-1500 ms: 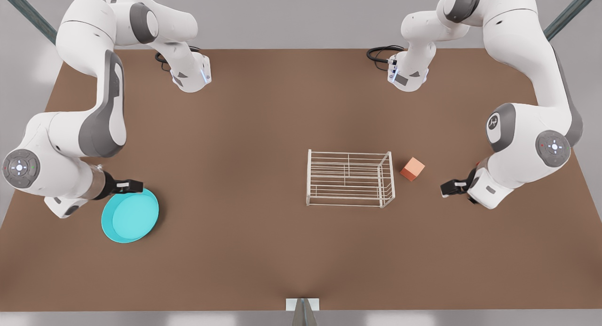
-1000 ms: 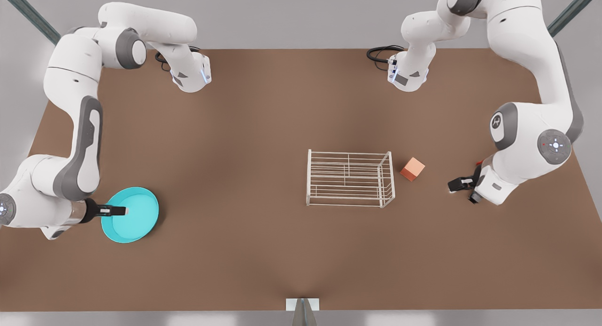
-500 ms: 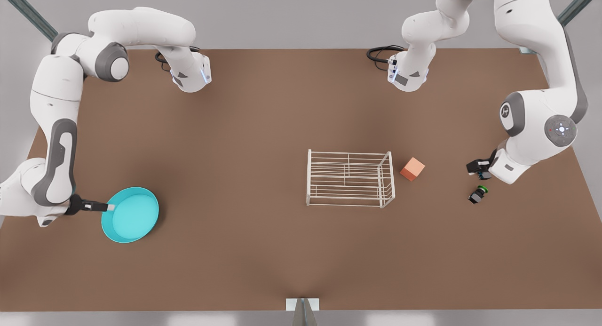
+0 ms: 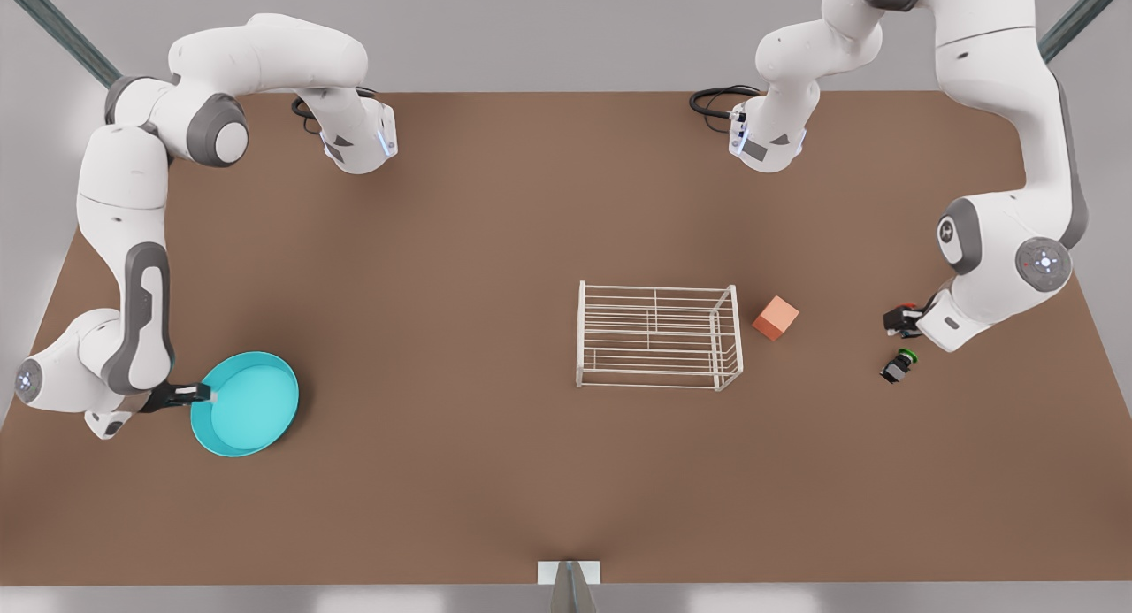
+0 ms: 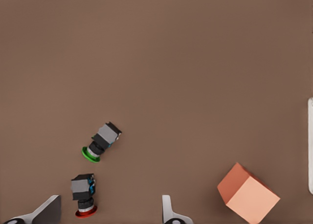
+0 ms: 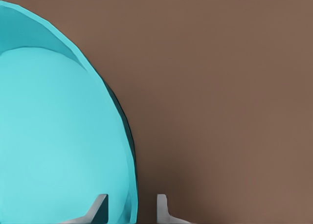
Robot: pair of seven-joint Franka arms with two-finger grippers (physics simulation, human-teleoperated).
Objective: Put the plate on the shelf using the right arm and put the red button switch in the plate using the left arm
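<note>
Right hand [image 4: 209, 393]: at the front view's left, low over the surface; fingers [image 6: 99, 208] narrowly apart and straddling the raised rim of the round turquoise shallow plate [image 4: 250, 405], one inside, one outside, at the plate's 9 o'clock edge. Not yet closed on it, as far as the right wrist view shows.
Left hand [image 4: 895, 321]: at the front view's right; fingers [image 5: 168, 215] spread wide, holding nothing.
Red button switch [image 5: 83, 193]: tiny black cylinder with a red cap, lying on its side between the left hand's open fingers, nearer one of them.
Green-capped switch [image 4: 899, 366]: similar black body, lying at about 6 o'clock of the left hand in the front view, just beside the red one. A decoy.
Orange-pink cube [image 4: 776, 317]: between the left hand and the rack, near the rack's 3 o'clock end.
Shelf [image 4: 656, 348]: low white wire rack, mid-surface, nothing on top; well apart from the plate.
Brown surface [image 4: 495, 268]: carries everything.
Step in hand: both arms are lining up their grasps.
Next move, my read: right hand pinches the rim, lifts and carries the plate toward 3 o'clock onto the rack bars, keeping it level. Left hand closes on the red switch alone, then waits for the plate to land.
</note>
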